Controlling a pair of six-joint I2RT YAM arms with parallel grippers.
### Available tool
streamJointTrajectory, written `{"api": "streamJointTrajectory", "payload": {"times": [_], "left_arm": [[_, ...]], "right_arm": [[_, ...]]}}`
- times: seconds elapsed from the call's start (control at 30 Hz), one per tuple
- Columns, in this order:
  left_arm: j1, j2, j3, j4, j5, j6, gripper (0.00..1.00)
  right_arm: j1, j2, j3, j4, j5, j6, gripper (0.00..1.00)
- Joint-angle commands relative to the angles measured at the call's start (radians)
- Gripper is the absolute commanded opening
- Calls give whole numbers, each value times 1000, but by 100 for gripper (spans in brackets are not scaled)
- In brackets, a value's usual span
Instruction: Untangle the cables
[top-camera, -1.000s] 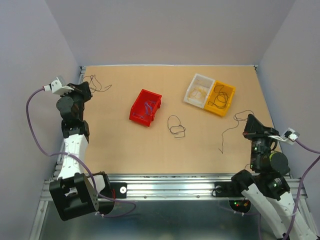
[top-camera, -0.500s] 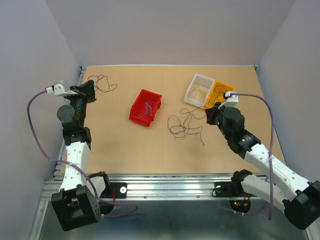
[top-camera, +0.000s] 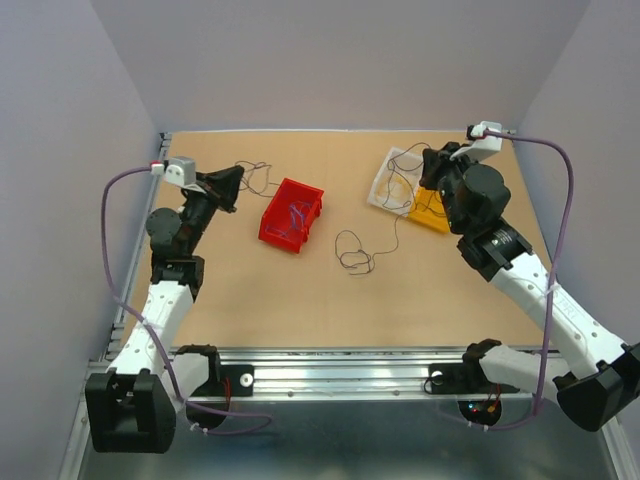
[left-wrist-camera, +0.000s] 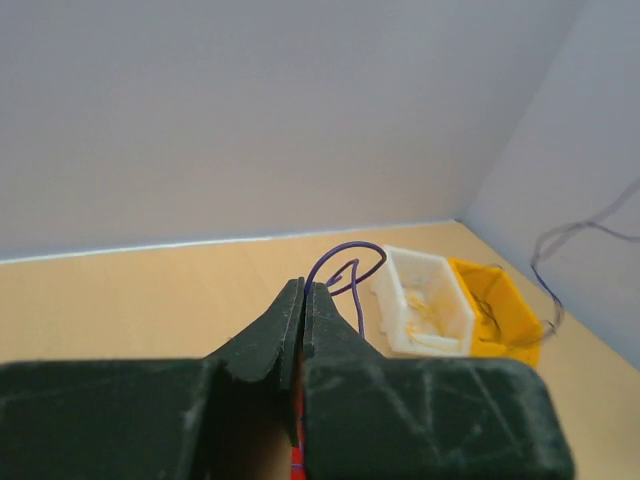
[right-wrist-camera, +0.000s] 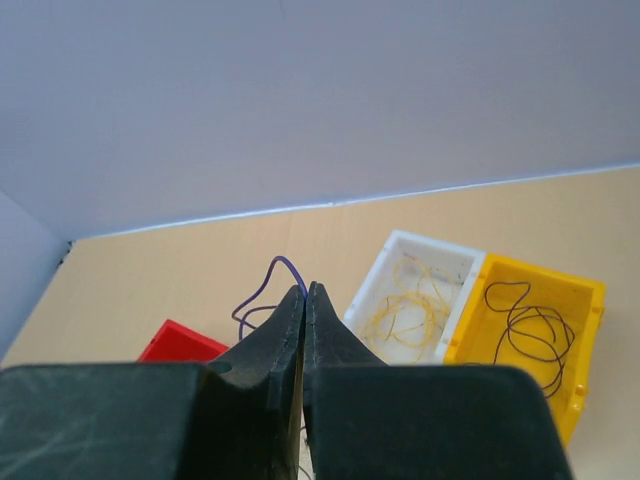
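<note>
Red bin (top-camera: 276, 232): you'll see it left of centre on the surface (top-camera: 280, 295).
White bin (top-camera: 379, 186): back right, touching the yellow bin (top-camera: 432, 221).
Yellow bin: on the white bin's right.

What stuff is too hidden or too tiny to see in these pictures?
Top view: the yellow plastic bin is mostly behind the right arm.
Left wrist view: the red plastic bin is nearly all behind the shut jaws.
Top view: the hair-thin wires near the left arm are too fine to count.
</note>
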Motion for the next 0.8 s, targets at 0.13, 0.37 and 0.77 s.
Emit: {"api": "streamJointTrajectory", "payload": {"times": [0.13,0.37,0.77], "left_arm": [[-277,54,36,-20,-18,257,0],[-395,131,69,-82,-18,349,0],[-541,249,115,-152,-86,467,0]], "right_arm": [[-20,78,230,1,81,-60,1],[-123,186,423,-47,26,-54,1],[-389,337,646,-139,-258,101,1]]}}
